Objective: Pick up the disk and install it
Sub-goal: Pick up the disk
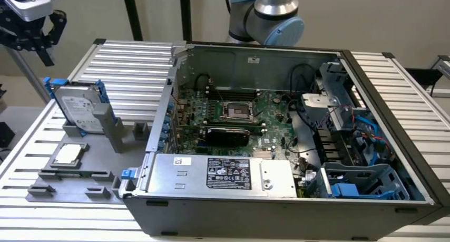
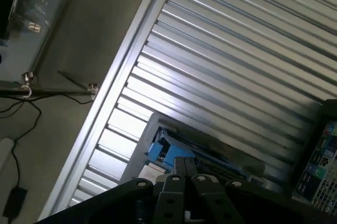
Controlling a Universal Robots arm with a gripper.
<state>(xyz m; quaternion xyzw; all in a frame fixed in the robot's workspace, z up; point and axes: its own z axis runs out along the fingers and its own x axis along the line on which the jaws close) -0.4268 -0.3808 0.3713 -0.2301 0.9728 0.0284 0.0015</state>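
Gripper (image 2: 184,174) is hanging with its jaws pressed together, carrying nothing. Below it and well apart, the disk (image 1: 76,107) is standing on edge in a grey stand (image 1: 113,131), its long axis seemingly pointing up toward the hand. Counting now: one disk, two arms (image 1: 271,15), one chip (image 1: 69,154), one open computer (image 1: 232,55) lying off to the side.

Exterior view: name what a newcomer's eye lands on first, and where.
The open grey metal computer case with its green motherboard takes up the middle. At the exterior view's left, the silver-grey hard drive in a blue plastic carrier stands on edge in a grey fixture on the ribbed aluminium table. In that view's top left corner, the black gripper hangs shut.
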